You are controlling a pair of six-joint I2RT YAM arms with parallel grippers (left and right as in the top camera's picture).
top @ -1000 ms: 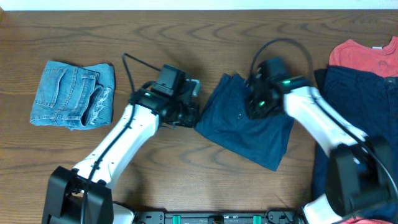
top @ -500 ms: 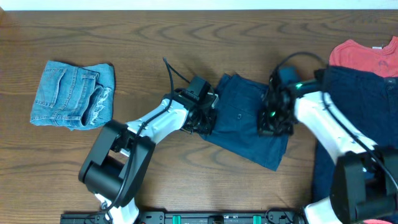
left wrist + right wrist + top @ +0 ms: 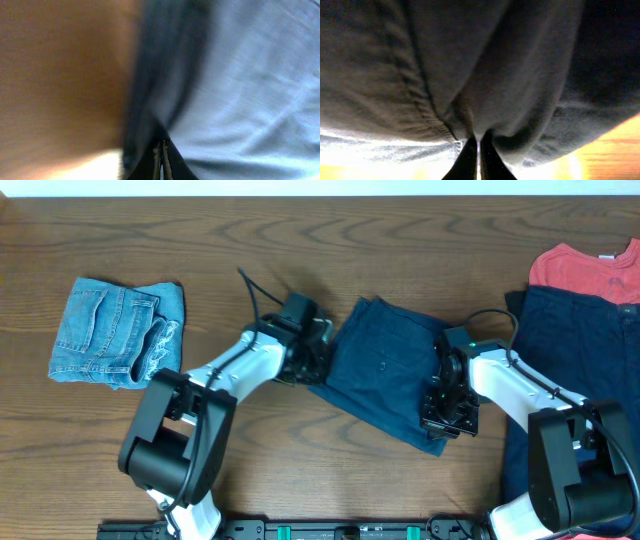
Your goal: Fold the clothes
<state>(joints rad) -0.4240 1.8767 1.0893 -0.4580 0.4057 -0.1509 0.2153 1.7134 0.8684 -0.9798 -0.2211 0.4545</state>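
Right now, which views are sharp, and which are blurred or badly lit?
Overhead: sharp, evenly lit, the navy shorts clear. Left wrist: strongly blurred, the shorts washed to pale blue, the table an orange smear. Right wrist: dark cloth fills the frame, glare along the bottom edge.

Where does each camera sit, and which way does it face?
Overhead: above the table, facing straight down; both arms show, left gripper and right gripper at the navy shorts.
Left wrist: on the left arm, facing along its shut fingers at the shorts' edge.
Right wrist: on the right arm, facing along its shut fingers onto bunched fabric.
Shared: all views show the navy shorts.
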